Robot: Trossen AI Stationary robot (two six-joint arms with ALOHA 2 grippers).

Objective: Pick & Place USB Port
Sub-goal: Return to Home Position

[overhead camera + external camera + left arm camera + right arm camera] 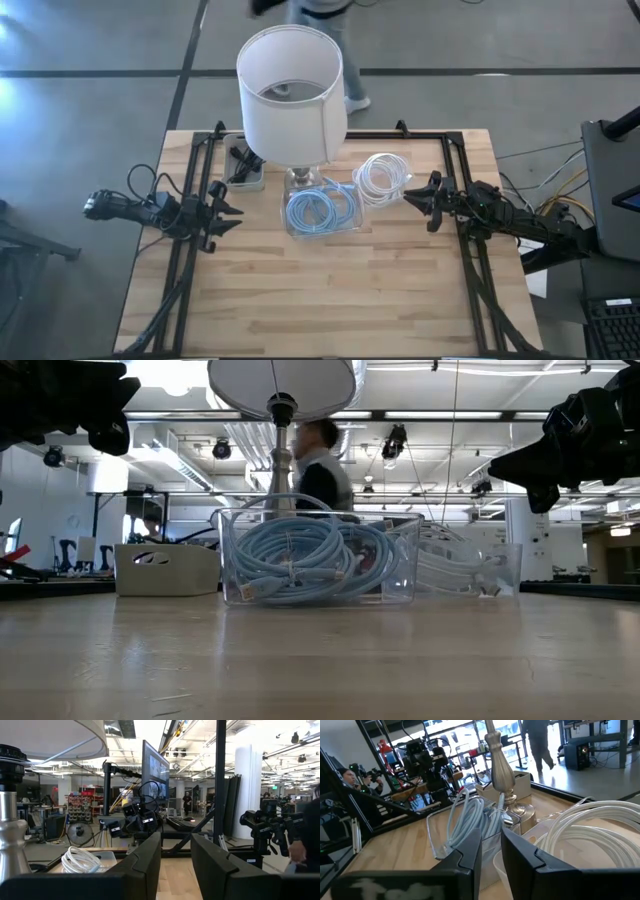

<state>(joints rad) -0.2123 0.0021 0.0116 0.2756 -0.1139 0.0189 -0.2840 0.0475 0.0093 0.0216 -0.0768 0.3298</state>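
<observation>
Table [300, 300]: wooden top, carrying all the items below.

Lamp [290, 95]: white shade on a metal stem, standing upright toward the back middle of the table.

Left transparent bin [232, 560]: sitting just in front of the lamp's base and holding the coiled blue cables [322, 208].

Right transparent bin [512, 570]: sitting just beside the left one and holding the coiled white cables [382, 178].

Small pale box [167, 568]: resting on the table behind and to the left of the bins.

Left pincer [175, 836]: hanging above the table's left side, well apart from the bins. Its fingers are standing a moderate gap apart and gripping nothing.

Right pincer [491, 830]: hanging above the table's right side, near the white coil. Its fingers are standing a narrow gap apart and carrying nothing.

Person [322, 460]: walking in the room behind the table.
</observation>
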